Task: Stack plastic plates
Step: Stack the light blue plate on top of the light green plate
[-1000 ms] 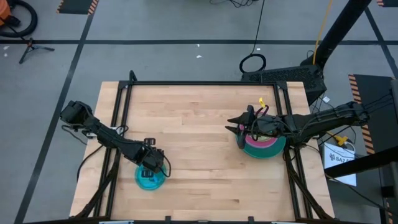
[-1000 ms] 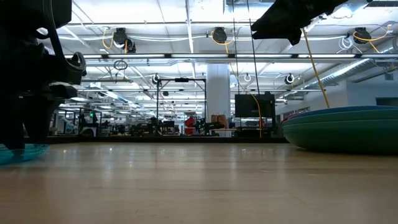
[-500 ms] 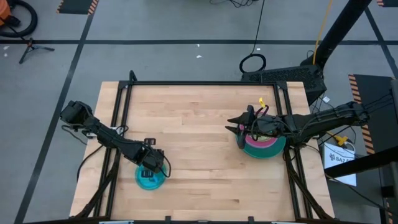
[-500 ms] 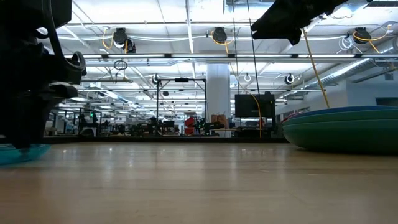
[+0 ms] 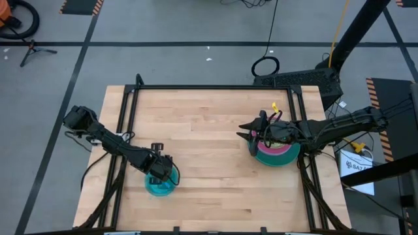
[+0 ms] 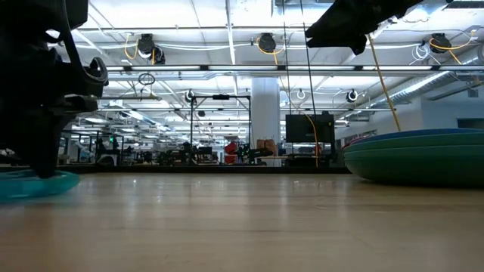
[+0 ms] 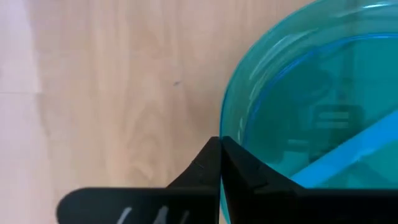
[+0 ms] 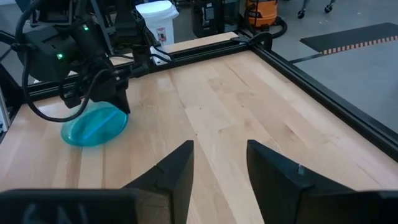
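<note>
1. Cyan plate [image 5: 159,188] differs most from a second ago: in the low view its near edge now reaches further in from the picture's left side and looks slightly tipped, where earlier only a sliver showed beneath the arm.

2. We see the left gripper [image 7: 221,163] now pinched shut on that plate's rim; a second ago its fingers were still apart. In the left wrist view the two dark fingertips meet at a point right on the edge of the clear blue-green plastic.

3. We find the right arm unchanged across all the pictures. The right gripper [image 5: 246,135] hovers with its fingers spread and nothing between them, just past the inner edge of the plate stack [image 5: 277,153].

4. We place the cyan plate near the front left of the wooden table [image 5: 209,117], well apart from the stack at the right edge. That stack shows magenta on top with a dark green rim below.

5. We see the left arm reaching from the table's left side, slanting inward and forward, with its wrist bent down over the plate. In the low view it stands as a dark mass on the picture's left.

6. We see the right arm stretched in from the right side, held high above the stack.
</note>
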Available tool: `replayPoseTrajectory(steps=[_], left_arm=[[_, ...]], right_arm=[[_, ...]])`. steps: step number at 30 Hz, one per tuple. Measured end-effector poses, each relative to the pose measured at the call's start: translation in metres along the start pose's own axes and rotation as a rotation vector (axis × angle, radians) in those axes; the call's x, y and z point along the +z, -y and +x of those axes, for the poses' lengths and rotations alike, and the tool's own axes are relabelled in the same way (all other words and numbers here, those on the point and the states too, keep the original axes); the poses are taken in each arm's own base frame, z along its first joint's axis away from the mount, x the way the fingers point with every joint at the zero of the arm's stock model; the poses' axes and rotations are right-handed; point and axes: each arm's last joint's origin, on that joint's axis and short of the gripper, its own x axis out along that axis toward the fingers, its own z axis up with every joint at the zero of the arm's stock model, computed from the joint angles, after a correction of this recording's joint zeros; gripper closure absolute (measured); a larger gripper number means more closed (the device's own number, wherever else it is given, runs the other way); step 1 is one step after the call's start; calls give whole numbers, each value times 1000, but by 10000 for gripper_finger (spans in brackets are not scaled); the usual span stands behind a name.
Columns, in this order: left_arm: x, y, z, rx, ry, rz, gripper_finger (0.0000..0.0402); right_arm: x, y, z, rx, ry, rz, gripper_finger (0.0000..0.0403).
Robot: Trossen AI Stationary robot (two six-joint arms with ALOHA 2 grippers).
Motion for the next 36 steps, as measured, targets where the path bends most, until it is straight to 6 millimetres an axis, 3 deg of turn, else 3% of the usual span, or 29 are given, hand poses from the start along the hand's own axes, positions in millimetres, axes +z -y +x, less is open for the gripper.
replayPoseTrajectory(steps=[10, 19, 28, 36], left_arm=[[22, -5, -32, 230, 85, 9, 397], [51, -18, -62, 325, 199, -58, 398], [74, -36, -86, 493, 323, -104, 398], [85, -55, -92, 579, 379, -225, 398]], right_arm=[[0, 0, 0, 0, 0, 0, 264], [2, -2, 4, 7, 30, 25, 264], [0, -13, 28, 16, 77, -56, 264], [2, -23, 50, 27, 205, -171, 259]])
